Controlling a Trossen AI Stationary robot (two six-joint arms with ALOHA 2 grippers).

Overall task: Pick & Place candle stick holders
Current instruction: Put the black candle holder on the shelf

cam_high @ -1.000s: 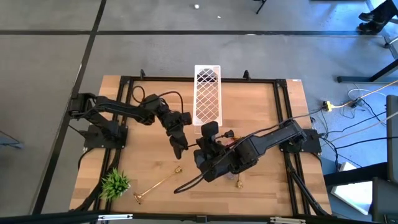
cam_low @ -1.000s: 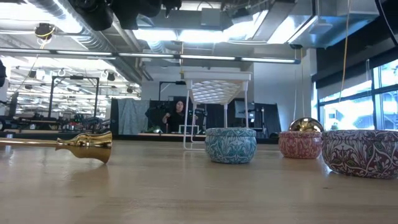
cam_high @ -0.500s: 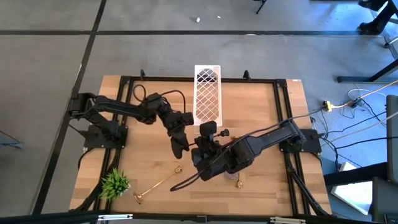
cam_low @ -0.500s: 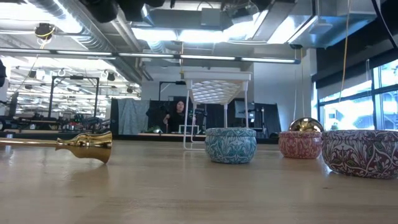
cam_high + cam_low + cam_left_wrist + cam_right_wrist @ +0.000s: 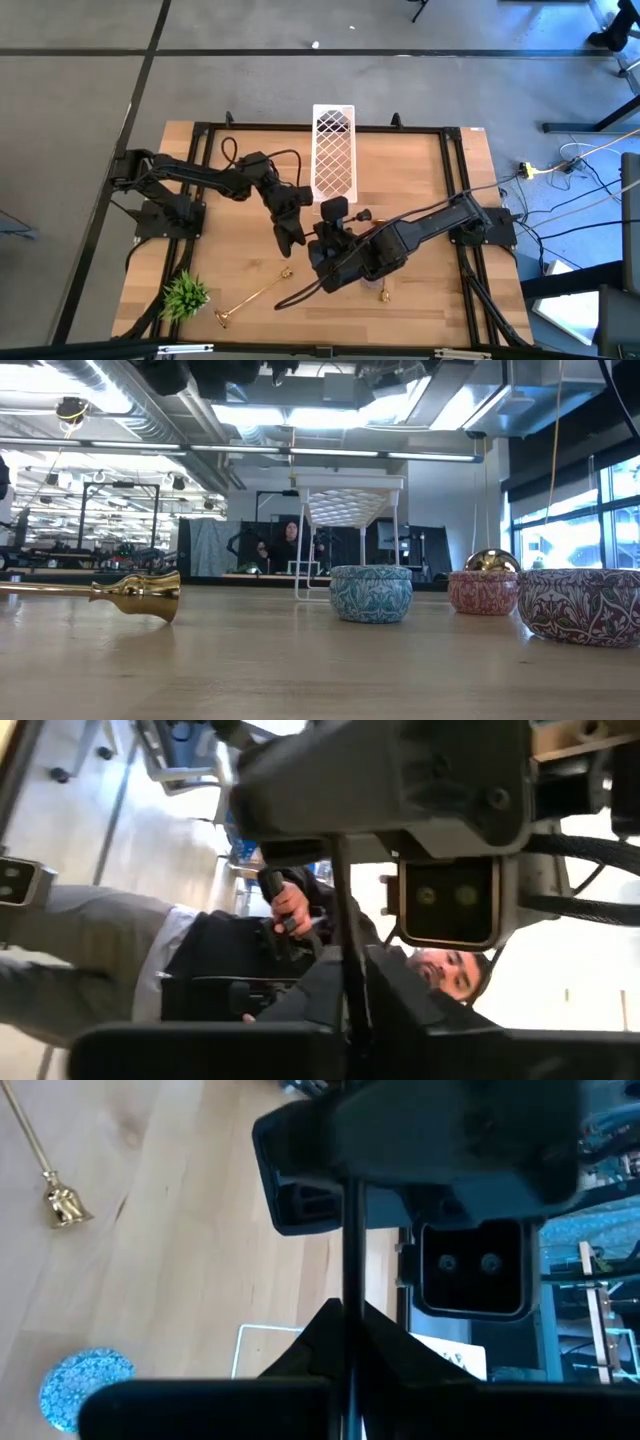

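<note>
Left wrist view: left pincer point(image 5: 347, 970) clamped tight on thin stem of black candle stick holder point(image 5: 340, 890), fingers point(image 5: 395, 995) pinched together on it. Same stem running straight on into the right arm's housing. Person point(image 5: 300, 935) in the room behind.

Right wrist view: right pincer point(image 5: 348, 1320) likewise closed hard on that stem, one finger each side. Both pincers gripping one holder, side by side.

High view: the two pincers meeting just off the white mesh rack point(image 5: 334, 150), at the end that points to the middle of the tabletop point(image 5: 450, 170); left arm in from the rack's left, right arm from its right. The held stem is well clear of the wood.

Gold candle stick holder point(image 5: 252, 298) lying flat on the wood, well apart from the rack, toward the front edge. Second gold piece point(image 5: 383, 292) beside the right arm, also far from the rack, too small to make out. Green plant tuft point(image 5: 186, 293) at the front-left corner, farthest from the rack.

Low view: gold holder on its side, left of the rack; blue patterned tin point(image 5: 371, 593) just right of the rack legs, pink tin point(image 5: 483, 592) farther right.
</note>
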